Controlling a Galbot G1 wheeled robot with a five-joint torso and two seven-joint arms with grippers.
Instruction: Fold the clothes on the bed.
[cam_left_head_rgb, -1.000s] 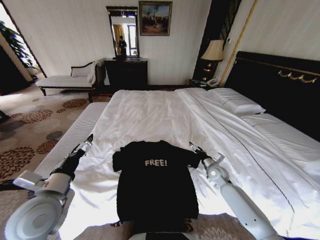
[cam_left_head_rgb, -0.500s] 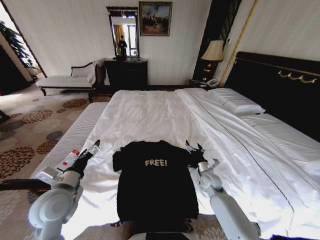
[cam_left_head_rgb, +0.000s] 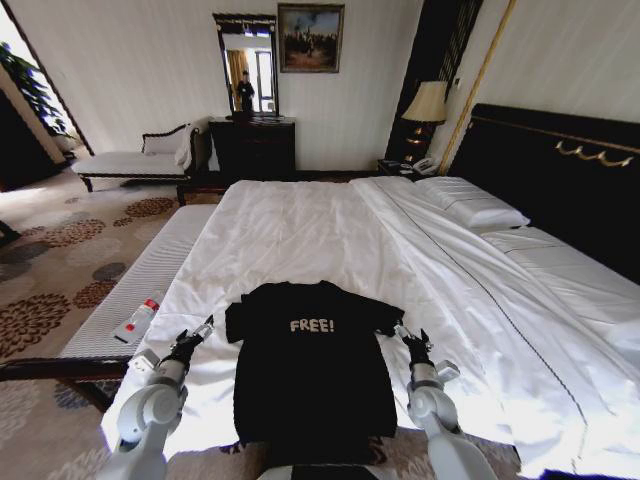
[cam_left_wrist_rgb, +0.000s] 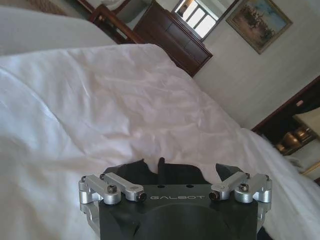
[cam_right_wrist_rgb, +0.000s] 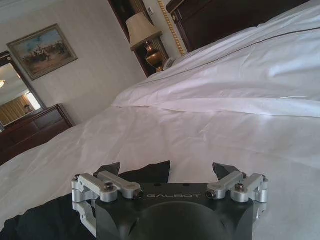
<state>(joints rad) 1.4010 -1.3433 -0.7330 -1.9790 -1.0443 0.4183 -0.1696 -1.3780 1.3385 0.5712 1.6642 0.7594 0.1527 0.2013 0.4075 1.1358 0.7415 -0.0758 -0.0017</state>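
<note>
The clothes are one black T-shirt with white "FREE!" lettering, lying flat and face up at the near end of the white bed. My left gripper hovers low just outside the shirt's left sleeve, open and holding nothing. My right gripper is at the tip of the right sleeve, also open. In the left wrist view the left gripper points across the duvet with black cloth just ahead. In the right wrist view the right gripper has the shirt beside and below it.
A striped bench runs along the bed's left side with a small bottle on it. Pillows and a dark headboard are at the right. A lamp, dresser and chaise stand far back.
Both arms have dropped lower and pulled back toward me, bringing the grippers down beside the shirt's sleeves. The bottle on the bench is now uncovered. The shirt has not moved.
</note>
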